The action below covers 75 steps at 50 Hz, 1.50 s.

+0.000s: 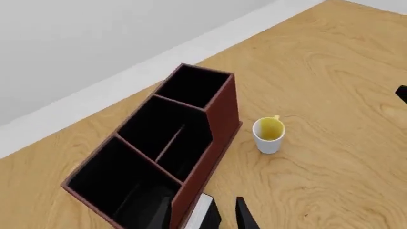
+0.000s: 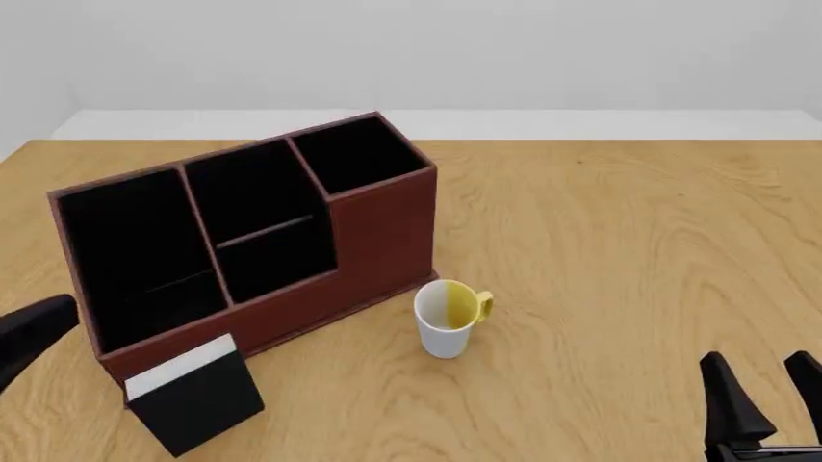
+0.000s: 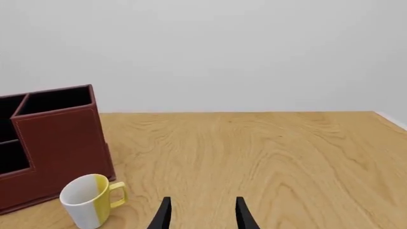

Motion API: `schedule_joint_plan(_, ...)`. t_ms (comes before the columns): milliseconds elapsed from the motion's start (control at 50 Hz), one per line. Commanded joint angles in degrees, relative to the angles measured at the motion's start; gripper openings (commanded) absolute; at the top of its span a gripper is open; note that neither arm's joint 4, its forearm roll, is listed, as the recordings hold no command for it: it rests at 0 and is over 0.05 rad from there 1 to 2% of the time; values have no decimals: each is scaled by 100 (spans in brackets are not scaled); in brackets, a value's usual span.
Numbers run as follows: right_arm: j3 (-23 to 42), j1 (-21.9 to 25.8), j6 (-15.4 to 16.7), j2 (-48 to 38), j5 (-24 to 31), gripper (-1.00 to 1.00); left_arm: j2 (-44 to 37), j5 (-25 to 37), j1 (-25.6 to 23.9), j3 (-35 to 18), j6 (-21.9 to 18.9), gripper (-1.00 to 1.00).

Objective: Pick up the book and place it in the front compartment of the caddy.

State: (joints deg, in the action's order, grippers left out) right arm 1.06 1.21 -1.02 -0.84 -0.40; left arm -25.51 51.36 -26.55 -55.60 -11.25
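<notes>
The reddish-brown caddy (image 2: pixel 372 226) with black compartments stands left of centre on the wooden table; it also shows in the left wrist view (image 1: pixel 219 129) and the right wrist view (image 3: pixel 60 138). The black book (image 2: pixel 199 399) with a white page edge stands outside the caddy, against its low front wall near the left end. My left gripper (image 1: pixel 202 217) is open; its fingers frame the book's white edge (image 1: pixel 201 209) beside the caddy's front wall. Only a black part of it (image 2: pixel 33 332) shows at the front view's left edge. My right gripper (image 2: pixel 768 395) is open and empty, far right, also (image 3: pixel 202 217).
A white mug with a yellow inside (image 2: pixel 449 318) stands just right of the caddy's front corner; it also shows in the left wrist view (image 1: pixel 269 135) and the right wrist view (image 3: pixel 89 200). A white wall runs behind the table's far edge.
</notes>
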Motion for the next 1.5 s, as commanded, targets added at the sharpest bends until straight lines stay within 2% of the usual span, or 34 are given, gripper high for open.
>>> schedule_joint_plan(20, 11, 31, -23, -21, -12, 100, -1326, 1735, -884, -1642, -979, 100)
schedule_joint_plan(60, 12, 29, -27, -29, -18, 100, -1466, 1784, -687, -1767, -1142, 100)
schedule_joint_plan(120, 16, 18, -50, -41, -25, 100, -1927, 1853, -973, -1920, -1462, 100)
schedule_joint_plan(160, 16, 11, -52, -44, -28, 100, -2028, 1853, -893, -1962, -1571, 100)
schedule_joint_plan(220, 23, -9, -71, -18, -2, 100, -2282, 1854, -1045, -1896, -1717, 100)
schedule_joint_plan(240, 23, -21, -80, -6, 13, 100, -2354, 1854, -1185, -1755, -1943, 100)
schedule_joint_plan(320, 19, -40, -96, 13, 34, 100, -2491, 1854, -1115, -1608, -2220, 100)
schedule_joint_plan(360, 27, -55, -98, 14, 32, 100, -2545, 1854, -757, -1506, -2678, 100)
schedule_joint_plan(380, 27, -65, -89, 12, 24, 100, -2542, 1854, -526, -1311, -3052, 100)
schedule_joint_plan(420, 27, -53, -98, 5, 18, 100, -2627, 1854, -860, -1229, -2757, 100)
schedule_joint_plan(440, 28, -53, -94, 9, 20, 100, -2661, 1854, -877, -1207, -2725, 100)
schedule_joint_plan(480, 31, -51, -94, 6, 19, 100, -2669, 1854, -926, -937, -2838, 100)
schedule_joint_plan(540, 36, -60, -98, 8, 27, 100, -2732, 1854, -893, -880, -2853, 100)
schedule_joint_plan(600, 23, -69, -87, 2, 14, 100, -2685, 1854, -647, -573, -3283, 100)
schedule_joint_plan(640, 23, -60, -93, 5, 19, 100, -2728, 1854, -723, -633, -3154, 100)
schedule_joint_plan(700, 21, -51, -90, 12, 25, 100, -2714, 1854, -418, -484, -3464, 100)
schedule_joint_plan(780, 18, -54, -79, -19, -8, 100, -2730, 1854, -346, -416, -3517, 100)
schedule_joint_plan(860, 19, -52, -70, -49, -39, 100, -2594, 1854, 94, -57, -4016, 100)
schedule_joint_plan(940, 16, -46, -58, -65, -58, 100, -2575, 1854, 218, 2, -4120, 100)
schedule_joint_plan(1000, 15, -45, -54, -18, -15, 100, -2515, 1854, 481, 119, -4383, 100)
schedule_joint_plan(1040, 11, -49, -55, 6, 7, 100, -2565, 1854, 557, -44, -4366, 100)
schedule_joint_plan(1160, 4, -47, -48, 38, 35, 100, -2511, 1854, 786, 48, -4569, 100)
schedule_joint_plan(1260, 8, -52, -53, 35, 34, 100, -2609, 1849, 802, -90, -4473, 100)
schedule_joint_plan(1340, 12, -61, -57, 10, 12, 100, -2599, 1828, 902, -57, -4551, 100)
schedule_joint_plan(1360, 12, -60, -58, -2, 2, 100, -2684, 1773, 837, -110, -4403, 100)
schedule_joint_plan(1420, 12, -54, -54, -39, -33, 100, -2785, 1583, 871, -50, -4392, 100)
schedule_joint_plan(1460, 14, -56, -48, -60, -54, 100, -2929, 1487, 659, -142, -4042, 100)
schedule_joint_plan(1500, 15, -63, -47, -79, -72, 100, -2928, 1362, 707, -9, -4115, 100)
